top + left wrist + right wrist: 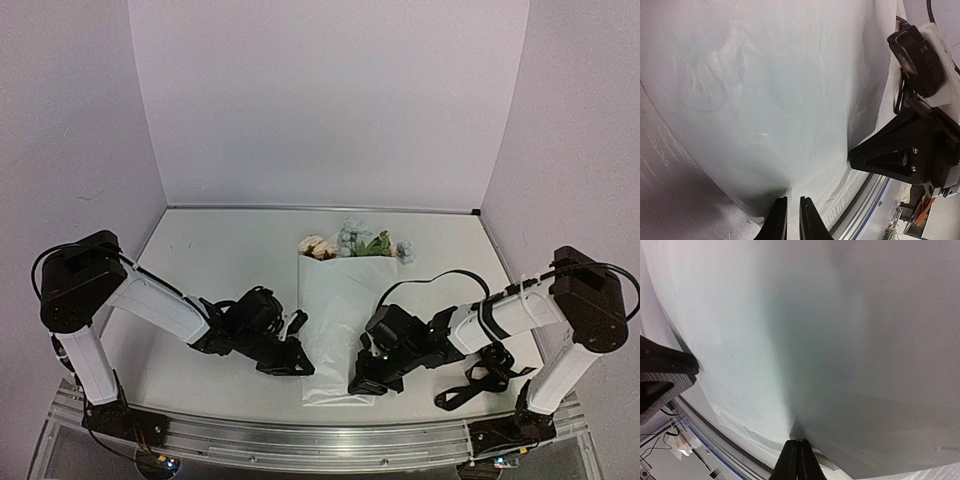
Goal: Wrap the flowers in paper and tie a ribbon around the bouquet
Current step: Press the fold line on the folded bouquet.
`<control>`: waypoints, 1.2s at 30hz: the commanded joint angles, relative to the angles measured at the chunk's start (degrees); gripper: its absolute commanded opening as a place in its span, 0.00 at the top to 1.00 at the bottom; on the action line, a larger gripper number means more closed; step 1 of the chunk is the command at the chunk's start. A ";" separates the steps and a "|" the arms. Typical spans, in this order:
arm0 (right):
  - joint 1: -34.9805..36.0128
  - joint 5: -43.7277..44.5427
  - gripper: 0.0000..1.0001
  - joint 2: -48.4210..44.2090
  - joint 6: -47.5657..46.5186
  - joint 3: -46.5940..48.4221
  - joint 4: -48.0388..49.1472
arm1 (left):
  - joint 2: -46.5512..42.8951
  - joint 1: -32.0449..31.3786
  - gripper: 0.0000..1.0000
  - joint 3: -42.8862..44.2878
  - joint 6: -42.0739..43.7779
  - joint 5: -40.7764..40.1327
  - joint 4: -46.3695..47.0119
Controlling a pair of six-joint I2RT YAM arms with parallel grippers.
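The flowers (350, 243), peach and pale blue with green leaves, stick out from the far end of the white paper (335, 320), which lies folded over their stems mid-table. My left gripper (295, 360) is low at the paper's left near edge. In the left wrist view its fingertips (791, 199) stand a narrow gap apart, with a crease of the paper (765, 100) just ahead of them. My right gripper (362, 383) is at the paper's near right corner. Its jaws (797, 441) are shut on a pinched fold of the paper (840, 340). The black ribbon (478, 378) lies looped under the right arm.
A metal rail (330, 435) runs along the table's near edge, right beside both grippers. A black cable (440, 278) arcs above the right arm. White walls close the back and both sides.
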 commanded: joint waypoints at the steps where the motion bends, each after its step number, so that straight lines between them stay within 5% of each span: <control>1: -0.01 0.14 0.99 1.19 -0.44 -1.39 -1.60 | 1.42 2.25 0.88 1.03 -1.82 -0.46 3.09; 18: 0.07 -1.63 0.99 1.33 -0.31 -1.36 -1.60 | 8.08 12.51 0.87 6.85 -2.25 3.59 2.46; 36: 0.03 -2.64 0.99 0.76 -0.64 -2.52 -1.12 | 18.49 23.39 0.87 25.42 3.29 7.95 -6.25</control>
